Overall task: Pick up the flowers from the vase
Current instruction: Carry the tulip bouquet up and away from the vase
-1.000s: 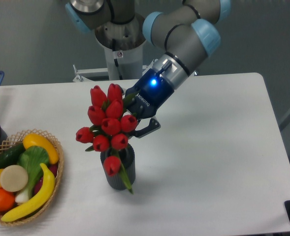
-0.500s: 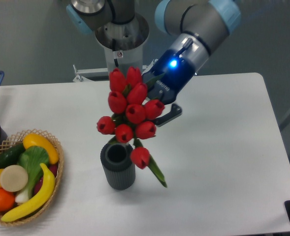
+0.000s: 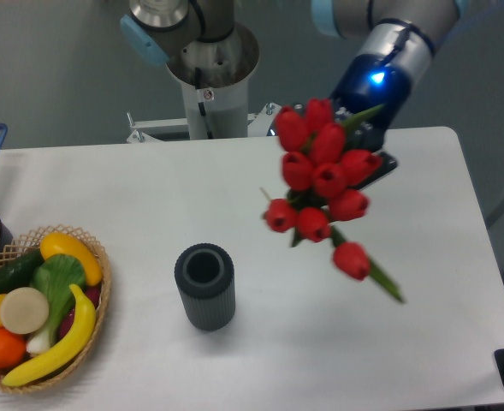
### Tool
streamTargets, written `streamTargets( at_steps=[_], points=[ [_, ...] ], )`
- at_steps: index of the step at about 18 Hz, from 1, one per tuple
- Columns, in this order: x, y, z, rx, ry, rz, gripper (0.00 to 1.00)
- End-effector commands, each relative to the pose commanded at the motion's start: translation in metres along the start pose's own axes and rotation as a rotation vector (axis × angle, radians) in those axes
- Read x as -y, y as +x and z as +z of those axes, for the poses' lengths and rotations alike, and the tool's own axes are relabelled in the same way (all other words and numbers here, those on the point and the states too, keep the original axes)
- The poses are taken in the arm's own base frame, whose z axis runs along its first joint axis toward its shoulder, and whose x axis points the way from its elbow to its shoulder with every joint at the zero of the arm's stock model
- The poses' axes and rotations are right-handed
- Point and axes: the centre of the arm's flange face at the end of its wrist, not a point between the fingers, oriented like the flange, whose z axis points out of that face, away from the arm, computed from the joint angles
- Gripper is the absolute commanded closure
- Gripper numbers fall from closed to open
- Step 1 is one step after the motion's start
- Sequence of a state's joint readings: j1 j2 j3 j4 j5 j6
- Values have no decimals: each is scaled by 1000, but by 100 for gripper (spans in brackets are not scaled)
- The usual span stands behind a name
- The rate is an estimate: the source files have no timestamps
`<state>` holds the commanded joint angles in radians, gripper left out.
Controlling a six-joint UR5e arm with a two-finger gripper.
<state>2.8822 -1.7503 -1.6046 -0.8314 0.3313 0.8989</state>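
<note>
hand pinching flowers | clear of vase | risk: loose bunch (drooping bud) slips onto worktop

The flowers are leaving the vase. One second ago the stems were standing inside the vase; half a second ago the bunch was already lifted, hanging just above the mouth and a little to the right. Now the bunch is hanging in the air well to the right of the vase and higher, with a green leaf pointing down to the right, free of the table. The gripper, closed on the bunch from behind, is moving with it, up and to the right, and the arm above it is swinging the same way. The mouth of the vase is now showing open and dark.
</note>
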Motion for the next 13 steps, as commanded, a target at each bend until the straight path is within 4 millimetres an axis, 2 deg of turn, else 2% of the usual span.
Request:
streamTargets(
  at_steps=[2,7,13],
  points=[
    [-8,-15,-13,28,0,-7,65],
    [-39,-46,-25,55,-8,-5,63],
    [-51,-59,-25,61,-14,-2,63]
  ],
)
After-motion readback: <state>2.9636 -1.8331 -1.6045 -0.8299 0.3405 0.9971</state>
